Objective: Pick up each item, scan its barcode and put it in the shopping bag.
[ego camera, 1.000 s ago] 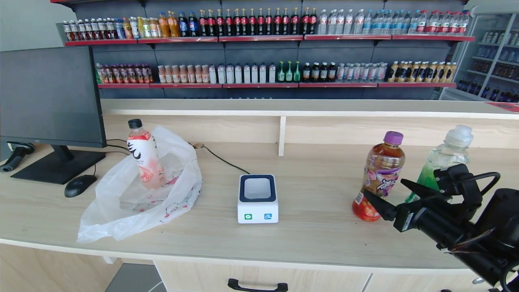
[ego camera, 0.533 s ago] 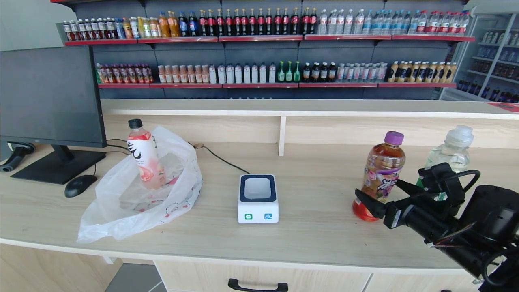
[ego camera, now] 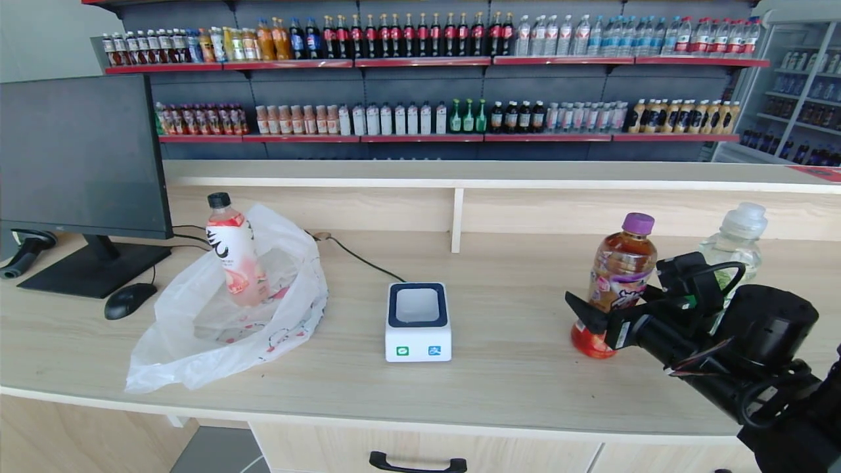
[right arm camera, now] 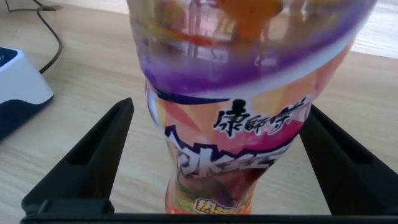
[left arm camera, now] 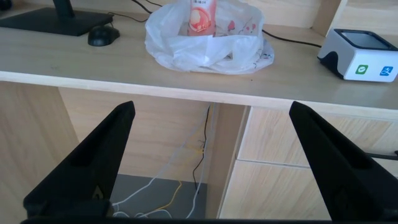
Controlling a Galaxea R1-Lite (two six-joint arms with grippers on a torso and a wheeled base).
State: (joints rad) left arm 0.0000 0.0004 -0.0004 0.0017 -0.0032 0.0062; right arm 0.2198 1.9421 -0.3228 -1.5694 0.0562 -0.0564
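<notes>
Head view: three bottles, namely pink bottle (ego camera: 233,253) in shopping bag (ego camera: 197,335), centre left; purple-capped bottle (ego camera: 617,276) and clear bottle (ego camera: 739,240), right. One scanner (ego camera: 418,322), centre. Wide-open right gripper (ego camera: 608,299) astride purple-capped bottle.
Left wrist view: left gripper (left arm camera: 211,112) splayed, empty.
Right wrist view: gaps between fingers (right arm camera: 93,162) and bottle.

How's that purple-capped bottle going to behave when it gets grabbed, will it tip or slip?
The purple-capped bottle looks nearly full, so it is probably heavy for its size. It stands tall and upright on the counter, so a sideways nudge could tip it. Its glossy wrapper may be somewhat slippery.
</notes>
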